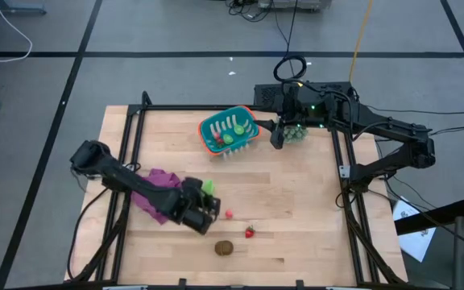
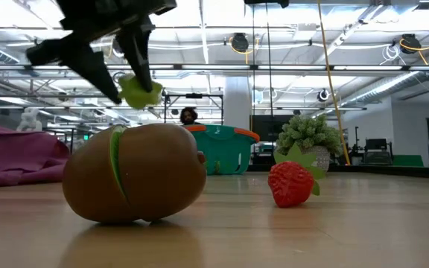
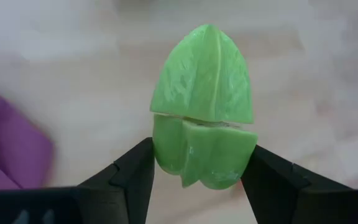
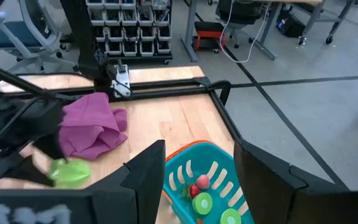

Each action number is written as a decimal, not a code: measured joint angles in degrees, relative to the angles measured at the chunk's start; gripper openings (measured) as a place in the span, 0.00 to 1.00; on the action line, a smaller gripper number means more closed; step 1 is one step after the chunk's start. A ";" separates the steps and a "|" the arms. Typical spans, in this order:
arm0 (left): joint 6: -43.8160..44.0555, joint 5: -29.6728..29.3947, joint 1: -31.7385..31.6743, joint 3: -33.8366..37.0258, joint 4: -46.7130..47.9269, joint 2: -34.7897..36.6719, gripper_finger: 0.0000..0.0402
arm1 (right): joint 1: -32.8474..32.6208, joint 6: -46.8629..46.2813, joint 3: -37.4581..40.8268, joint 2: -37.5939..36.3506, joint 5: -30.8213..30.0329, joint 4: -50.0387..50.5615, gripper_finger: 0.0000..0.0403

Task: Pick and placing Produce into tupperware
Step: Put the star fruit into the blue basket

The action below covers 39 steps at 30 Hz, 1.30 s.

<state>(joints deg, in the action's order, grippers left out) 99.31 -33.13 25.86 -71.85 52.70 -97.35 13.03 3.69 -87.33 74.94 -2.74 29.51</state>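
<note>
Two arms are over the tabletop. Toward the left edge, beside the purple cloth (image 1: 158,191), the left gripper (image 1: 209,201) pinches a light green fruit piece (image 3: 202,106) between its fingers, lifted clear of the wood. Near the front edge lie a brown oval fruit (image 1: 224,248), a strawberry (image 1: 250,232) and a tiny red piece (image 1: 229,214). The teal basket (image 1: 229,131) sits tilted near the back edge with red and green pieces inside. The right gripper (image 1: 279,134) hangs empty above the basket's edge, its jaws part open, next to the spiky pale-green plant (image 1: 296,133).
</note>
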 joint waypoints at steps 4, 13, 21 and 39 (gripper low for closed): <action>-3.44 -3.29 -4.04 -0.04 4.92 4.89 0.52 | -0.01 0.05 0.00 -0.01 0.00 -2.65 0.45; -18.87 -3.15 -19.25 -0.04 6.58 11.43 0.52 | 0.00 0.66 -0.01 -0.02 0.00 -11.23 0.45; -40.83 3.88 -35.39 -0.07 -9.09 10.26 0.52 | 0.01 2.54 -0.02 -0.02 0.00 -17.88 0.45; -54.25 25.11 -49.60 -0.04 -24.93 -0.04 0.52 | -0.01 6.46 -0.02 -0.04 -0.02 -17.28 0.45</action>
<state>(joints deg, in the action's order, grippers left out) 45.05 -8.01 -23.74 -71.90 27.78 -97.39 13.02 10.15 -87.35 74.89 -2.76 12.23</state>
